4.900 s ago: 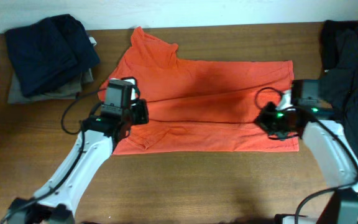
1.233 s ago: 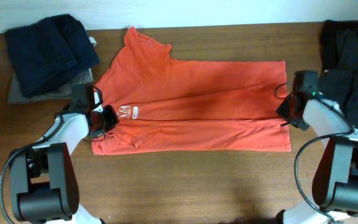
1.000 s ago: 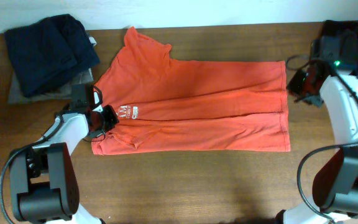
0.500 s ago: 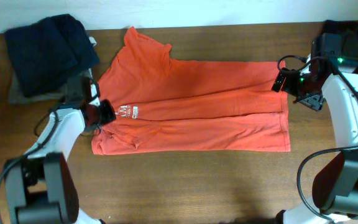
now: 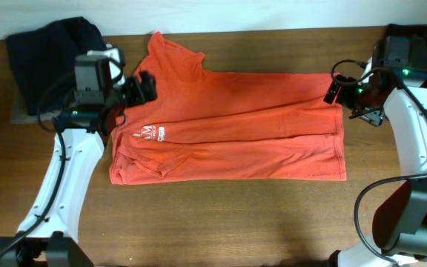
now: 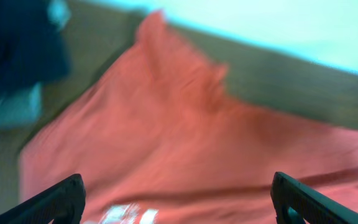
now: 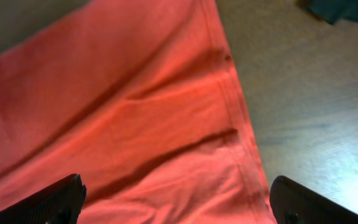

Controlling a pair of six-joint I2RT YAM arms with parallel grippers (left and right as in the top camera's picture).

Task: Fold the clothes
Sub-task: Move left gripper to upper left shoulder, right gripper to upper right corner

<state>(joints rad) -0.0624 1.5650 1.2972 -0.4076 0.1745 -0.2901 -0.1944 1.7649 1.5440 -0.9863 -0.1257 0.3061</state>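
Open wide at the left gripper (image 5: 145, 87): in the left wrist view, fingertips (image 6: 61, 199) far apart at the two lower corners, nothing between them, only blurred shirt (image 6: 185, 143) beyond. From overhead, poised at the shirt's left edge, just below the sleeve (image 5: 173, 52); not touching the cloth. Open just as wide at the right gripper (image 5: 335, 89), empty too, set over the hem (image 7: 234, 106) near the shirt's back right corner, with bare table (image 7: 316, 124) just beside.

Farther out: shirt spread flat across the middle of the table, collar end to the left, hem to the right, a long crease along its length, white lettering (image 5: 151, 133) near the left end, close below the left gripper. At the back left corner, a dark pile (image 5: 58, 55) on a grey cloth (image 5: 22, 111), just beside the shirt and behind the left arm. At the back right corner, more dark clothes (image 5: 414, 67), running down the table's right edge, behind the right arm.
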